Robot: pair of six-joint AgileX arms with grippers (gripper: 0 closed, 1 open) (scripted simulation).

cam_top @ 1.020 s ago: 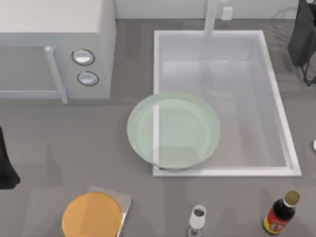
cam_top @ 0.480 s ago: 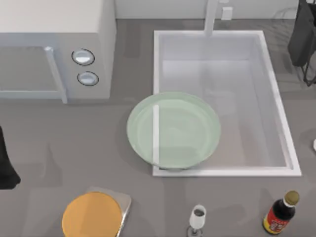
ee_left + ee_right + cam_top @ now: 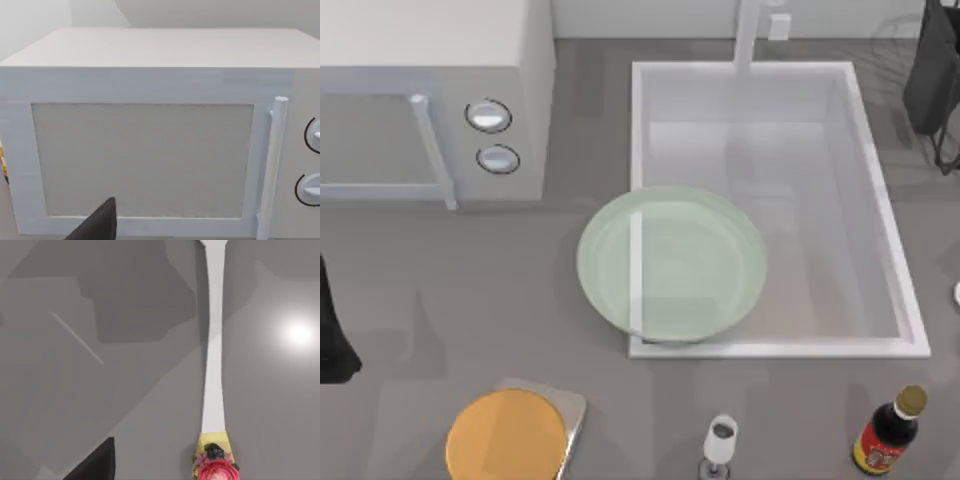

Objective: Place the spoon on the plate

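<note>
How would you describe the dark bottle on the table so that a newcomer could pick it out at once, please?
Start at the large white sink basin on the top view's right side. Below its front rim, near the table's right corner, stands the dark sauce bottle. Its red label and tan cap set it apart from the small clear glass to its left.

The left arm (image 3: 332, 330) shows as a dark shape at the left edge of the top view, low over the worktop. In the left wrist view one dark finger (image 3: 97, 224) of the left pincer enters from the lower edge. The right arm (image 3: 938, 80) is out of the top view. The right wrist view shows one dark finger (image 3: 95, 462) of the right pincer.
</note>
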